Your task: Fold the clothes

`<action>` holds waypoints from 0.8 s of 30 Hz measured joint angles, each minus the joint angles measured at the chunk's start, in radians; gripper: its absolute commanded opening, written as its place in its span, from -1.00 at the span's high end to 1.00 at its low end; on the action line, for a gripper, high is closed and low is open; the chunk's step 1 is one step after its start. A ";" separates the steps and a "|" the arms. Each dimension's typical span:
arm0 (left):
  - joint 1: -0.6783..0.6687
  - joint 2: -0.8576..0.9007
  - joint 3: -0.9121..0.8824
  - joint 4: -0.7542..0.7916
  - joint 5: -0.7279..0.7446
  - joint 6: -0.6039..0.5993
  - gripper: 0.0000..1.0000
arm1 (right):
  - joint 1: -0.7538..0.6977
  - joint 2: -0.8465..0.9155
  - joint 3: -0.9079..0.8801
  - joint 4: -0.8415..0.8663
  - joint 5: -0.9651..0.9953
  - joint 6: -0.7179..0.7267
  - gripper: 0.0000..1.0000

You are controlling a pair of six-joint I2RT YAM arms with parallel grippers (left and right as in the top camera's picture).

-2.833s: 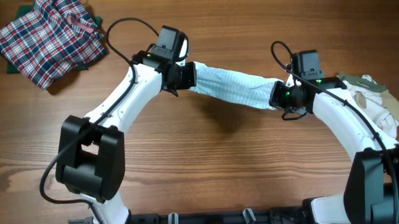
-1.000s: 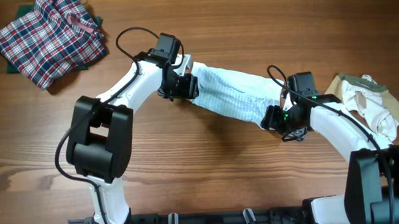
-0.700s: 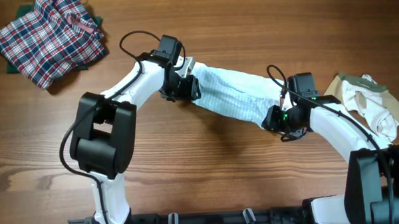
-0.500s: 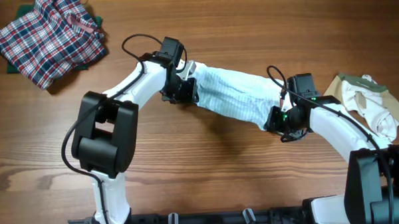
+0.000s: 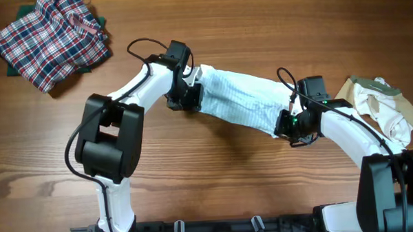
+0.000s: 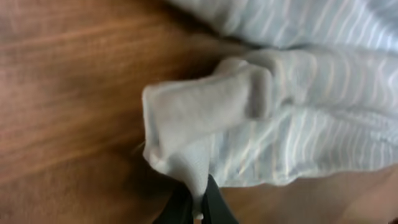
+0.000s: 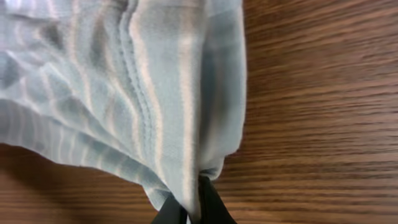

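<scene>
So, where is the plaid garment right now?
In the overhead view, the plaid garment lies at the far left of the table, well apart from the striped garment.

Left tool (image 6: 198, 205) blurred, right tool (image 7: 194, 208) cut off below — striped cloth (image 5: 244, 101) partly hides both.

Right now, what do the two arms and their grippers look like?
Both arms match: the left arm and right arm have white curved links between bulky black joint housings. A thin black cable loops above each wrist. The left gripper and right gripper have slim black fingers; a green light glows by the right wrist.
</scene>
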 measured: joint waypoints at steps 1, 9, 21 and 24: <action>0.000 -0.002 0.006 -0.014 0.000 0.000 0.92 | 0.000 0.000 0.002 0.000 -0.005 0.002 0.91; 0.000 -0.111 0.040 -0.043 0.000 0.000 0.92 | 0.000 -0.050 0.026 0.000 -0.015 0.002 0.91; 0.000 -0.138 0.049 -0.141 0.000 0.000 0.92 | 0.000 -0.137 0.035 -0.045 -0.068 0.018 0.92; 0.000 -0.138 0.049 -0.177 0.000 0.000 0.92 | 0.000 -0.138 0.035 -0.061 -0.072 0.018 0.92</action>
